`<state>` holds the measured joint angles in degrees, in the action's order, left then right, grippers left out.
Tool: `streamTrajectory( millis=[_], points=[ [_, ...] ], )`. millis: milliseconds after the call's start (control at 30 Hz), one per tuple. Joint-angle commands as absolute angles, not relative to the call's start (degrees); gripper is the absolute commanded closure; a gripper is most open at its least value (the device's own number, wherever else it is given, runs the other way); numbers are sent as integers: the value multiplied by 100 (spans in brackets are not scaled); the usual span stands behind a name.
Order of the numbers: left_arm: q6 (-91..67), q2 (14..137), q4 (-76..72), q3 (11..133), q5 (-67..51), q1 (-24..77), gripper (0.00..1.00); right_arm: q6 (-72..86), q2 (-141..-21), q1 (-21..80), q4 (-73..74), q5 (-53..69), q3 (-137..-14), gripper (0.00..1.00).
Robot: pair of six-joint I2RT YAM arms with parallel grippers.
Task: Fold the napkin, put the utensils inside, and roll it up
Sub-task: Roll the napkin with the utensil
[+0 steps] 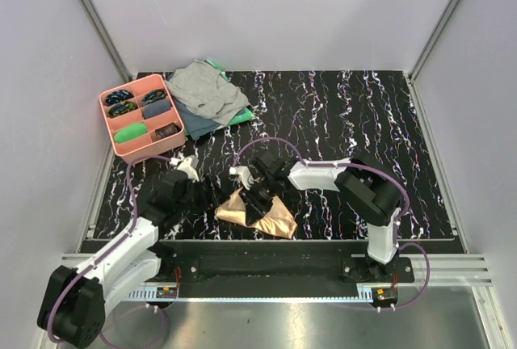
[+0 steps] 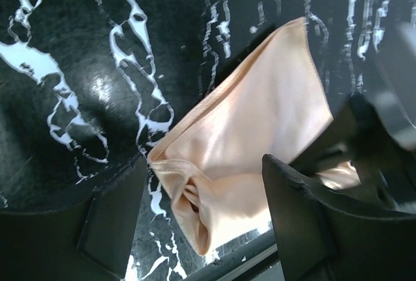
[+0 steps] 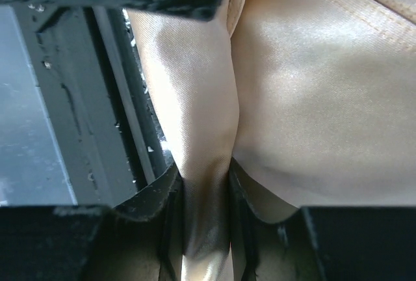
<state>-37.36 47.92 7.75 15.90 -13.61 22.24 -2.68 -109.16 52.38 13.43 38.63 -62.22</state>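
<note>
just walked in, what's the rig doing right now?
The right gripper is pinching a ridge of the peach napkin between its fingers, near the front edge of the table. The left gripper is open, its fingers straddling a rumpled corner of the cloth without clamping it. The napkin lies partly folded, not rolled. No cutlery shows in any view, so I can't tell whether it's inside.
</note>
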Motion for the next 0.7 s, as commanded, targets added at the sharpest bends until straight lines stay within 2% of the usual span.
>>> streamTrajectory(
  millis=[0, 300, 500, 633, 667],
  points=[
    [-3656, 4483, 115, 1450, -1670, 2215, 27, -246, -11355, 4958, 1775, 4605, -6442, 68],
    [-3674, 4324, -544, 1011, -1951, 2224, 34, -237, -11909, 4579, 1942, 5361, -6680, 68],
    [-3735, 4666, -1018, 853, -2039, 2224, 48, -246, -12076, 4500, 2004, 5423, -6767, 68],
    [-3736, 5096, -1187, 852, -2004, 2224, 65, -246, -12085, 4482, 2021, 5379, -6803, 67],
    [-3701, 5211, -1160, 879, -1969, 2224, 76, -237, -12076, 4482, 2030, 5353, -6820, 66]
  ],
)
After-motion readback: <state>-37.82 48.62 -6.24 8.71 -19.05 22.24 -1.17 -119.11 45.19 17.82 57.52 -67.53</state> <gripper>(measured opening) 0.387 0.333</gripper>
